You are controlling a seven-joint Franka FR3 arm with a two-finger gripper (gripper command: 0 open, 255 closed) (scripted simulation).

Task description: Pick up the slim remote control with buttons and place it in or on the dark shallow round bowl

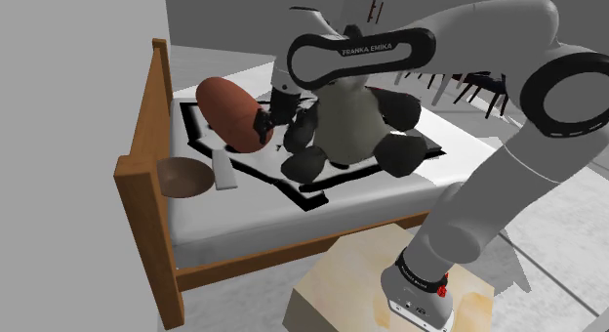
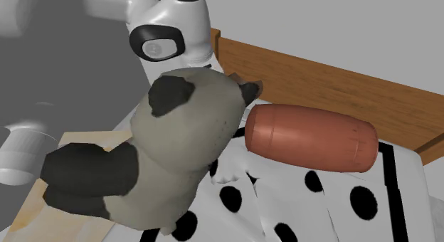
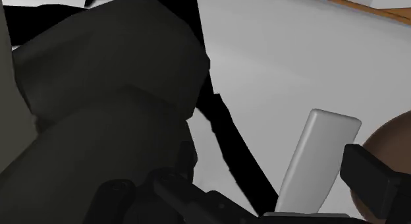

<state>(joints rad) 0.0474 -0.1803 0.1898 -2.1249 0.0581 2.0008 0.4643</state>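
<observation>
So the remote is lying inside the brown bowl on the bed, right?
Not quite. The remote isn't inside the bowl. It lies beside it on the bed, as the shoulder view shows.

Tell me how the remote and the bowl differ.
The remote is pale grey; the bowl is dark brown. The remote is a slim flat slab; the bowl is round and shallow. The remote lies nearer the panda; the bowl sits by the bed's wooden corner. Both rest on the bed, side by side.
</observation>
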